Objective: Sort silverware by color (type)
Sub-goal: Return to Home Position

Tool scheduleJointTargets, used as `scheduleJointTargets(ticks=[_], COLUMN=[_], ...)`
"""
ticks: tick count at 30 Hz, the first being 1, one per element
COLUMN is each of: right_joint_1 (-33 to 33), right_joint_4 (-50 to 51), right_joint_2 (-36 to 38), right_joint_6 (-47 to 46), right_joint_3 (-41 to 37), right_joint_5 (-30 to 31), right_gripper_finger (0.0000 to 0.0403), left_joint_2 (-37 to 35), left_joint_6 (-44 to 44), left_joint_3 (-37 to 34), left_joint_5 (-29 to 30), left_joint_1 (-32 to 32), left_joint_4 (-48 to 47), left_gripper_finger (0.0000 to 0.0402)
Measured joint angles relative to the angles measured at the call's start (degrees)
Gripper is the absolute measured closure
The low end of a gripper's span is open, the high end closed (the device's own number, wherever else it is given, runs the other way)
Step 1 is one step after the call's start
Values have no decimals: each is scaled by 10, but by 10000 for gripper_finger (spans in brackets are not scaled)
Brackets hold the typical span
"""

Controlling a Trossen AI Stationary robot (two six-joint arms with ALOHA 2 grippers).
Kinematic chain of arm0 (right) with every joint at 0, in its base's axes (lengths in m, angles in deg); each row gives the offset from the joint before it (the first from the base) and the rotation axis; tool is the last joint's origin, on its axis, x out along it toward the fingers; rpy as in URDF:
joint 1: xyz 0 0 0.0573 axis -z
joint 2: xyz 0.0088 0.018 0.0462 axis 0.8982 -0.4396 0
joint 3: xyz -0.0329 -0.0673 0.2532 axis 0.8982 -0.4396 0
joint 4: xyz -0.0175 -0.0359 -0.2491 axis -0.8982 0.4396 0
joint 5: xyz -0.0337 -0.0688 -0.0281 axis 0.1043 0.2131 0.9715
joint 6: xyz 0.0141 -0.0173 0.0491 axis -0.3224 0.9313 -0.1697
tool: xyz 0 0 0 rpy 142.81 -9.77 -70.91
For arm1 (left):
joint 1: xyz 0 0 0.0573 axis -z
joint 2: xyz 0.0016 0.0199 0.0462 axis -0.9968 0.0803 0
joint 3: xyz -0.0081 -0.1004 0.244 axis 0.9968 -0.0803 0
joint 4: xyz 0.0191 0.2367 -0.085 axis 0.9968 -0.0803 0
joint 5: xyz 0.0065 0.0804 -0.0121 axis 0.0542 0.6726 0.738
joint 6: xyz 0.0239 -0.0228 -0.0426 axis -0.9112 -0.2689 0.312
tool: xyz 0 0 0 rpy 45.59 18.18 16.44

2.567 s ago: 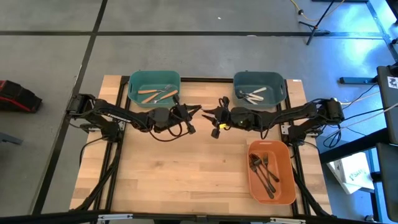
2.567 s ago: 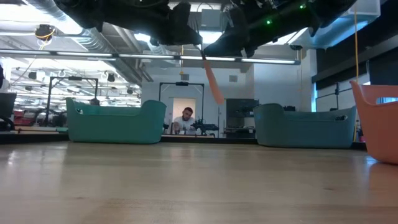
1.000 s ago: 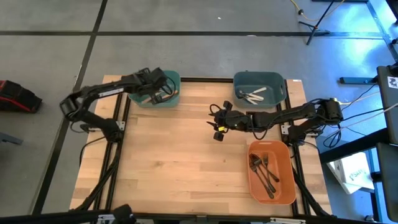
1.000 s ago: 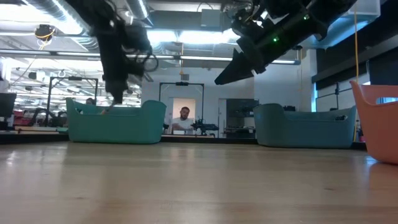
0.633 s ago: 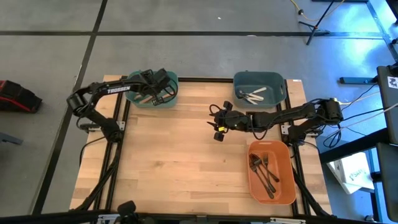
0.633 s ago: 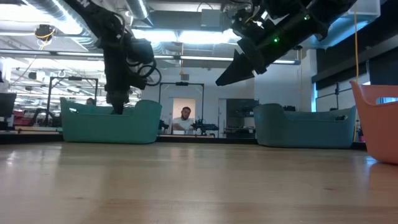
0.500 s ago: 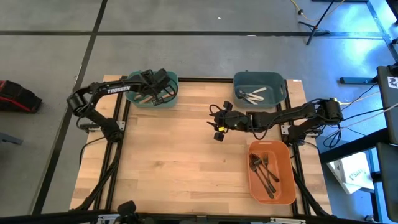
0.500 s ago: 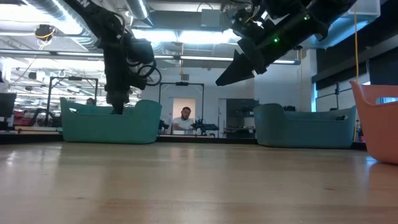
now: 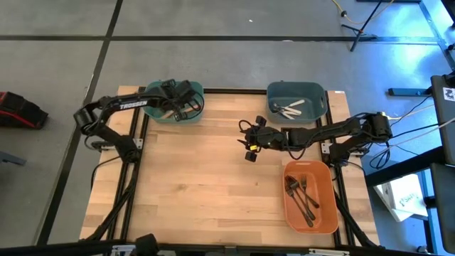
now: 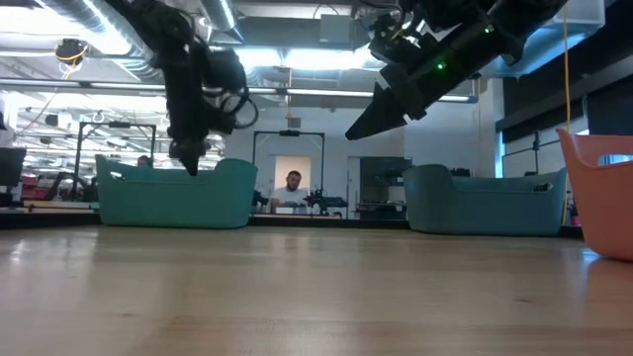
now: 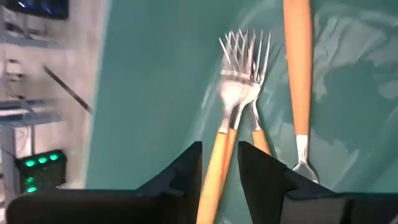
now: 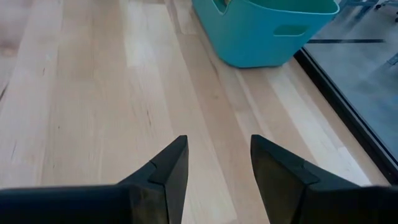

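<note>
My left gripper (image 9: 186, 105) hangs open over the left teal bin (image 9: 158, 116), its tips just above the rim in the low view (image 10: 188, 164). Orange-handled forks (image 11: 239, 106) lie on the bin floor. Two handles show in the gap between my fingers (image 11: 219, 149), and I see no touch. My right gripper (image 9: 249, 136) is open and empty above the middle of the table (image 12: 214, 162). Cream-handled pieces (image 9: 290, 108) lie in the right teal bin (image 9: 320, 107). Dark metal forks (image 9: 302, 198) lie in the orange bin (image 9: 330, 213).
The wooden table (image 9: 206, 185) shows bare boards between the bins. The right teal bin (image 12: 267, 31) stands at the far right edge, and the orange bin (image 10: 608, 193) at the near right. A person (image 10: 293, 190) sits in the room far behind the table.
My left gripper dipped down into the left teal bin, then rose a little, so its tips now stand just above the rim. The bin slid slightly toward the table's left.
</note>
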Motion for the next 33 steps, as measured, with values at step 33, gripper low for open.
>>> scheduleJointTargets(ticks=[33], right_joint_1=[138], right_joint_4=[-62], right_joint_2=[236], right_joint_6=[-15], right_joint_3=[-167], right_joint_5=[-245], right_gripper_finger=[309], left_joint_2=[-431], left_joint_6=[211], left_joint_3=[-352], left_joint_5=[-430], left_joint_1=[205], left_joint_4=[513], left_gripper_finger=[321])
